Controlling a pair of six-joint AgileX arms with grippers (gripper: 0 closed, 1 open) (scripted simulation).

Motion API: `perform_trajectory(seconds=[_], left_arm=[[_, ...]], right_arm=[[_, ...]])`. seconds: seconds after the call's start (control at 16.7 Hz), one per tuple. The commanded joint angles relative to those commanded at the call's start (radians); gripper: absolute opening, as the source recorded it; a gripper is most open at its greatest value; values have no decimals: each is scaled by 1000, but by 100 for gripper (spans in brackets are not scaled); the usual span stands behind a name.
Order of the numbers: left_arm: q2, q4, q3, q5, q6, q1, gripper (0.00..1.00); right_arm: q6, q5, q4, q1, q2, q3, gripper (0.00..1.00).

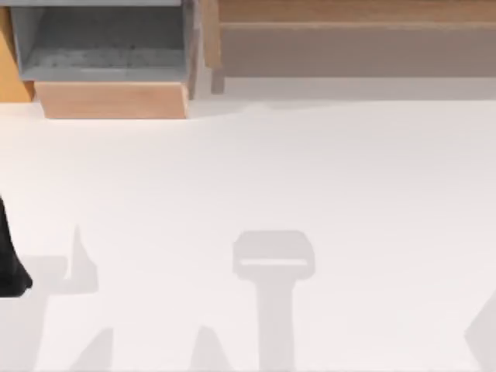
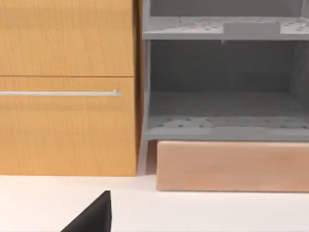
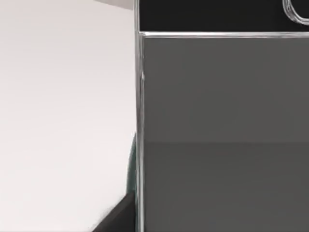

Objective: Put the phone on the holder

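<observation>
One phone [image 3: 222, 121], grey-screened, close before the right wrist camera.

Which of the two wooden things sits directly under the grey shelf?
The paler block; the grey shelf rests on it. The orange cabinet, with a metal handle, stands beside the shelf.

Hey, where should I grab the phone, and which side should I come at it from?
Probably grip the phone across its width, a finger on each long side edge, coming in square to the screen. It is a flat slab with straight edges, its grey screen facing the right wrist camera. The opposite edge is out of frame.
</observation>
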Motion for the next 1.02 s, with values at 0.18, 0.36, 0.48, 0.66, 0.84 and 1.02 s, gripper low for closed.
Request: perform_trajectory(seconds=[0.18,0.36,0.48,0.66,0.84,1.02], left_arm=[[0,0,0,0,0,0,100],[0,0,0,0,0,0,100],[0,0,0,0,0,0,100],[0,0,0,0,0,0,100],[0,0,0,0,0,0,100],[0,0,0,0,0,0,100]], right_arm=[[70,-25,87,46,38,-35,0],[104,-70,137,62,87,-49,0],[107,-79,144,64,96,-50,0],[107,-79,144,64,96,-50,0],[107,-79,144,64,96,-50,23],[107,-79,144,64,96,-50,45]])
